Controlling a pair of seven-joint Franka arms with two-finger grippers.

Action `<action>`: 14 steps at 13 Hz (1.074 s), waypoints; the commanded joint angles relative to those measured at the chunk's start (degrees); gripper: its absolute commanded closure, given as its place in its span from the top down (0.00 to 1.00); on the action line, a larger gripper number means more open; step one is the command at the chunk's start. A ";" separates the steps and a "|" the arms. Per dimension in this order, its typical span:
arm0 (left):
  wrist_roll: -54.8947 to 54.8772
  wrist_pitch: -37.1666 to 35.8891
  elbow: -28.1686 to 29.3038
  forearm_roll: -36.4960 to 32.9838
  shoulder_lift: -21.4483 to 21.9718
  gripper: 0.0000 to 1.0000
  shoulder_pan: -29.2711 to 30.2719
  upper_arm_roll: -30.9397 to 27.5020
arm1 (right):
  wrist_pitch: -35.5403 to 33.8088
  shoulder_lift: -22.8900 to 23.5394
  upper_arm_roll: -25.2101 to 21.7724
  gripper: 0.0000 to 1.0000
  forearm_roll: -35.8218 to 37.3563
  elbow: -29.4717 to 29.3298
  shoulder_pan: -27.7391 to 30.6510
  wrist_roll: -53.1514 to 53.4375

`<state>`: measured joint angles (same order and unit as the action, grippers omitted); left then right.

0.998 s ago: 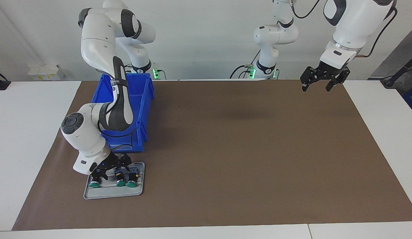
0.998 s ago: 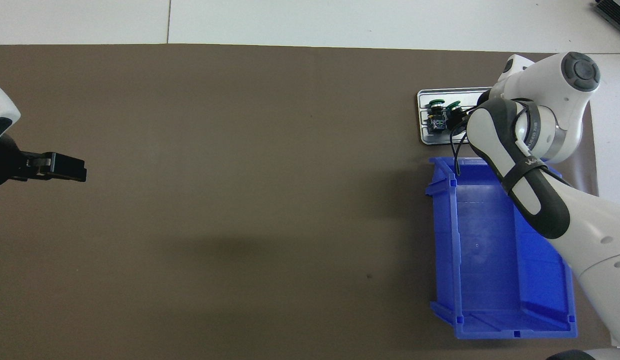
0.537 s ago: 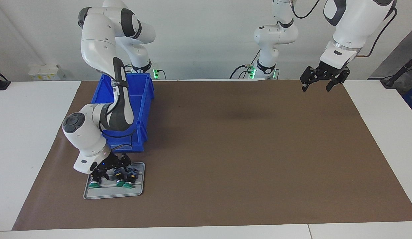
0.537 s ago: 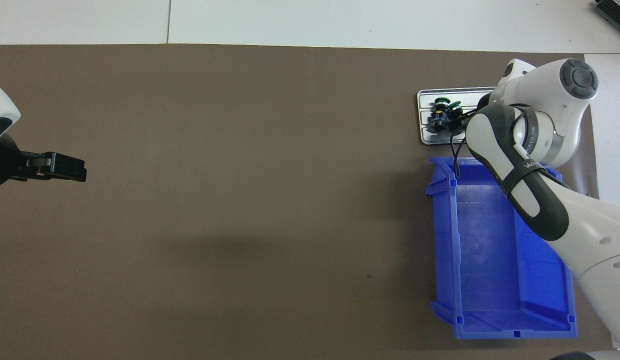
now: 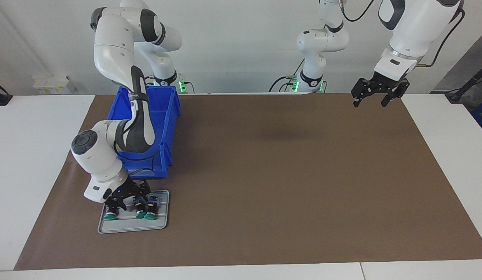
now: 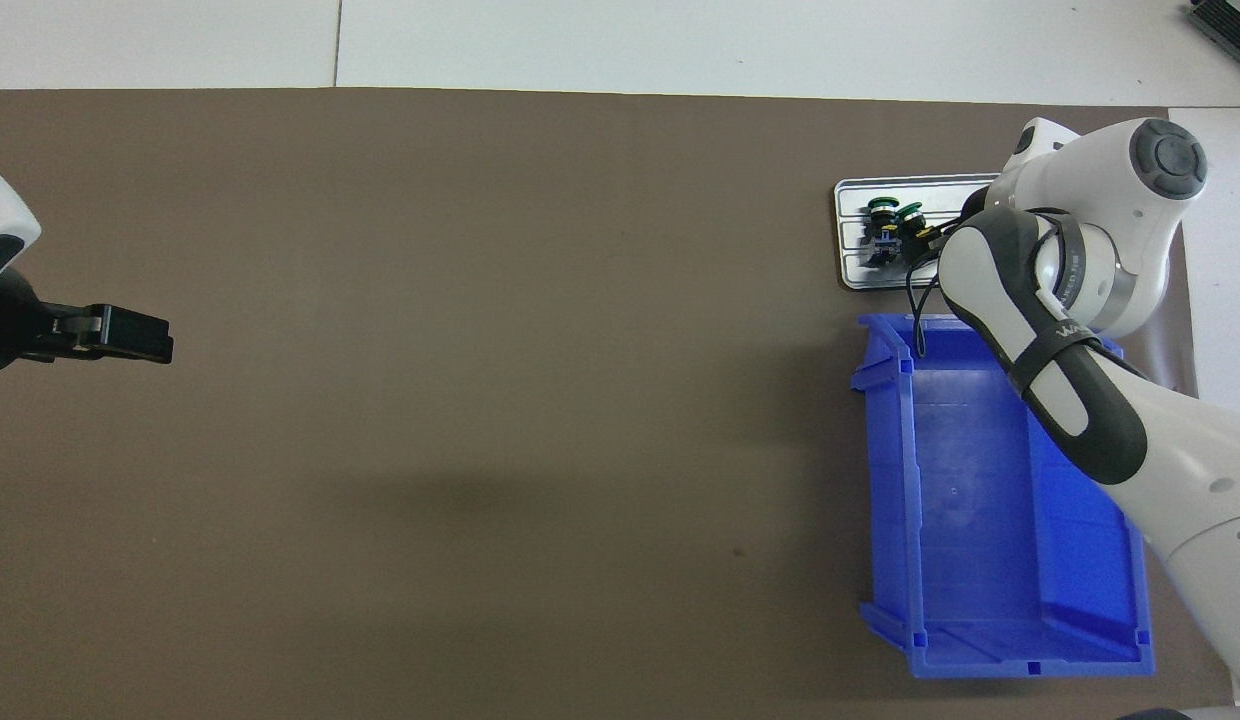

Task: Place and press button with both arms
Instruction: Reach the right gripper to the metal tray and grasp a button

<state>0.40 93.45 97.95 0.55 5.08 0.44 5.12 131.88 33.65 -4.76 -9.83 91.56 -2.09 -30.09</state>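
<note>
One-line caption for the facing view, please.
Right gripper down among three green-capped buttons on a grey tray beside the blue bin; left gripper waits open over the mat.

White table covered by a brown mat. On the mat, toward the right arm's end: a blue bin and, just beside it and farther from the robots, a grey tray holding three green-capped buttons.
</note>
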 commanded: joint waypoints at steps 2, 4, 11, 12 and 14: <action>0.04 -0.11 0.66 -0.20 0.63 1.00 0.53 0.33 | 4.08 -2.10 0.63 0.65 -1.24 5.03 0.51 -2.25; 0.04 -0.11 0.66 -0.20 0.63 1.00 0.53 0.33 | 3.91 -2.01 0.63 0.00 -1.24 4.42 0.16 -1.73; 0.04 -0.11 0.66 -0.20 0.63 1.00 0.53 0.33 | -5.38 -2.27 -0.25 0.00 4.44 -5.75 -3.27 26.34; 0.04 -0.11 0.66 -0.20 0.63 1.00 0.53 0.33 | -8.28 -3.06 -0.16 0.00 6.47 -7.60 -3.53 33.36; 0.04 -0.11 0.66 -0.20 0.63 1.00 0.53 0.33 | -12.07 -5.60 0.36 0.00 6.85 -9.55 -3.62 48.65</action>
<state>0.40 93.45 97.95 0.55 5.08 0.44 5.12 123.86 30.40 -4.78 -4.41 84.15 -5.94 6.92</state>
